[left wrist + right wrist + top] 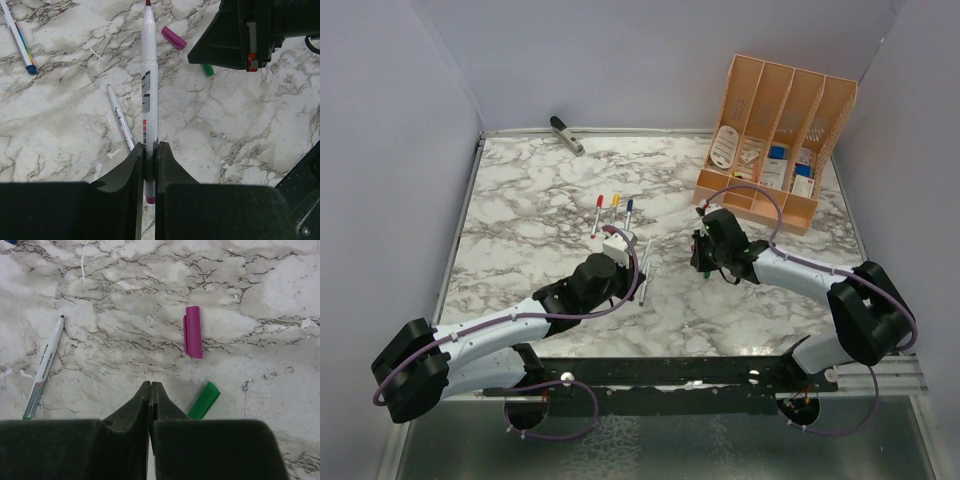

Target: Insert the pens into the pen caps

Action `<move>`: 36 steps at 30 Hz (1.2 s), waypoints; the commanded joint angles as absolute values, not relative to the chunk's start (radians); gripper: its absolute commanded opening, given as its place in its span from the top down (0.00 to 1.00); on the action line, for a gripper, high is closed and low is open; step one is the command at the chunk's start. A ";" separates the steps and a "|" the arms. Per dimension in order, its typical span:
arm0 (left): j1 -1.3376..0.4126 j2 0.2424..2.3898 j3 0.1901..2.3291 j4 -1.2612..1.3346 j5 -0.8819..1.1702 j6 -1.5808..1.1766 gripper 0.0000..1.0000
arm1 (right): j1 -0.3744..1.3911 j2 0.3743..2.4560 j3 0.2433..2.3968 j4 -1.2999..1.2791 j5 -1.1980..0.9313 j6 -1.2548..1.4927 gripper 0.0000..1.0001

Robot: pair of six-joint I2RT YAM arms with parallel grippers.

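Note:
My left gripper (pixel 150 146) is shut on a white pen (pixel 149 75) with a magenta tip, which points away over the marble. It also shows in the top view (pixel 616 243). A magenta cap (pixel 173 37) lies just right of the pen's tip, and a green cap (pixel 208 70) is half hidden under the right gripper. My right gripper (pixel 150 384) is shut with nothing visible in it. It hovers near the magenta cap (pixel 193 331) and the green cap (pixel 204 401). A second uncapped pen (pixel 45 367) with a green end lies to the left.
Three pens with red (pixel 597 213), yellow (pixel 614 207) and blue (pixel 628 212) ends lie side by side beyond the left gripper. An orange desk organiser (pixel 775 140) stands at the back right. A grey stapler-like tool (pixel 566 135) lies at the back left by the wall.

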State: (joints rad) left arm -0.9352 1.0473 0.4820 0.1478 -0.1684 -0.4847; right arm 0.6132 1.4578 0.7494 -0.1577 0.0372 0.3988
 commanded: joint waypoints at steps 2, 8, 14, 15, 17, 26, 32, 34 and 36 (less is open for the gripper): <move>-0.925 1.023 0.472 0.177 -0.152 -0.487 1.00 | 0.612 1.498 0.771 -0.147 0.014 0.421 0.99; -0.910 1.030 0.468 0.189 -0.147 -0.485 1.00 | 0.612 1.549 0.772 -0.151 0.034 0.436 0.99; -0.892 1.046 0.467 0.196 -0.128 -0.484 1.00 | 0.612 1.603 0.782 -0.126 0.082 0.438 0.99; -0.889 1.047 0.466 0.195 -0.125 -0.484 1.00 | 0.612 1.615 0.789 -0.126 0.095 0.438 0.99; -0.886 1.047 0.464 0.196 -0.123 -0.486 1.00 | 0.611 1.639 0.803 -0.125 0.123 0.440 0.99; -0.869 1.046 0.463 0.200 -0.114 -0.489 1.00 | 0.588 1.686 0.820 -0.151 0.195 0.461 0.99; -0.859 1.059 0.477 0.205 -0.104 -0.489 1.00 | 0.567 1.660 0.801 -0.176 0.230 0.480 0.99; -0.856 1.066 0.481 0.210 -0.098 -0.489 1.00 | 0.557 1.655 0.798 -0.178 0.232 0.480 0.99; -0.856 1.072 0.486 0.211 -0.093 -0.489 1.00 | 0.549 1.657 0.803 -0.185 0.237 0.480 0.99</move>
